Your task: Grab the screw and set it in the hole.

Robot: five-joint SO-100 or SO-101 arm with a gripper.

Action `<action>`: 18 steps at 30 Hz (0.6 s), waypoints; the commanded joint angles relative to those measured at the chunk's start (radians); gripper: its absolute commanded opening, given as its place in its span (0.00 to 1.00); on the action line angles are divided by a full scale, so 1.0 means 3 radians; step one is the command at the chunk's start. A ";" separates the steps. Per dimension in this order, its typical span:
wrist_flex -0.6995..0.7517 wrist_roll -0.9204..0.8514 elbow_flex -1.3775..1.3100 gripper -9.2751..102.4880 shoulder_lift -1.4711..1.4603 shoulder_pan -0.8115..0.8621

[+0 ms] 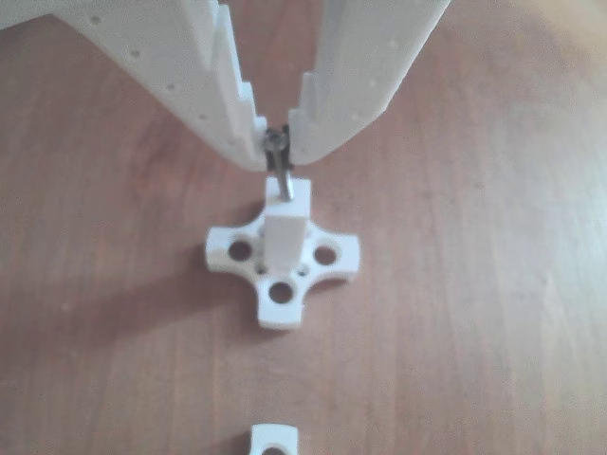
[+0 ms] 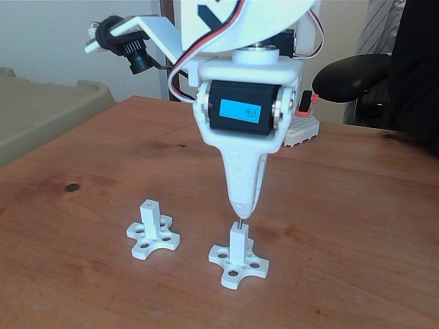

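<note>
My white gripper [image 1: 277, 144] points straight down and is shut on the head of the thin grey screw [image 1: 283, 180]. The screw hangs upright with its lower end at the tip of a white square post [image 1: 285, 232] on a cross-shaped base [image 1: 281, 291]; the hole itself is hidden by the screw. In the fixed view the gripper [image 2: 241, 214] stands directly above the right post [image 2: 238, 241], and the screw [image 2: 240, 222] shows as a short grey sliver between them. A second, alike post [image 2: 149, 216] stands to the left, untouched.
The wooden table [image 2: 357, 226] carries both cross bases. A corner of the other base [image 1: 274, 439] shows at the bottom edge of the other view. A breadboard [image 2: 304, 130] and a dark rounded object [image 2: 357, 75] lie behind the arm. A beige bin [image 2: 41, 110] sits at the left.
</note>
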 commanded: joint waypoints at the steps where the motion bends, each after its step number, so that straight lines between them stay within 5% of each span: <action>1: 0.0015 0.0015 -0.0102 0.04 0.0215 -0.0041; 18: -0.0082 -0.0015 -0.0148 0.04 0.0097 0.0041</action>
